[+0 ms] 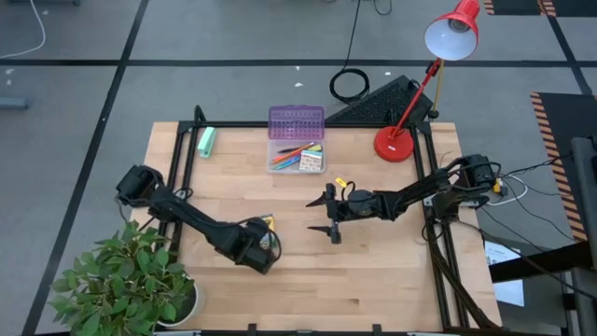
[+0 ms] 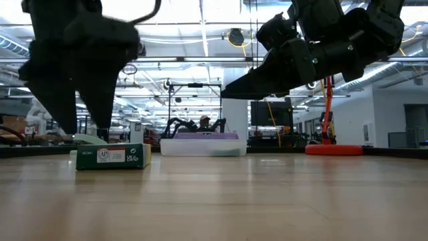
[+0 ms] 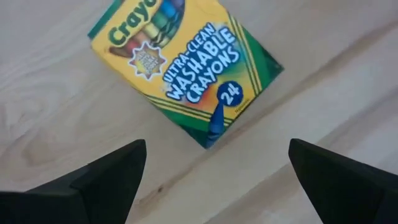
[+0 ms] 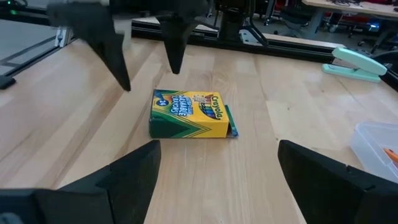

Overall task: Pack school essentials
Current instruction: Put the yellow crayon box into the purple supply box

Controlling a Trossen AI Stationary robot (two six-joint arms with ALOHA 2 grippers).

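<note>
Light wooden tabletop [image 1: 373, 271] carries the flat yellow-green cardboard crayon box [image 3: 183, 62], lying face-up near the left front. Left end effector [image 3: 217, 180] hovers directly above it, fingers spread wide, empty. Right end effector [image 4: 217, 180] sits mid-table, also wide, empty. Box is probably light, stiff but crushable; grip across the narrow sides. Print reads "ULTRA-CLEAN WASHABLE CRAYONS 24".

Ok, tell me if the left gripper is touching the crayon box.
Apart. In the right wrist view the left gripper hangs open above the crayon box, bare table between fingertips and box.
</note>
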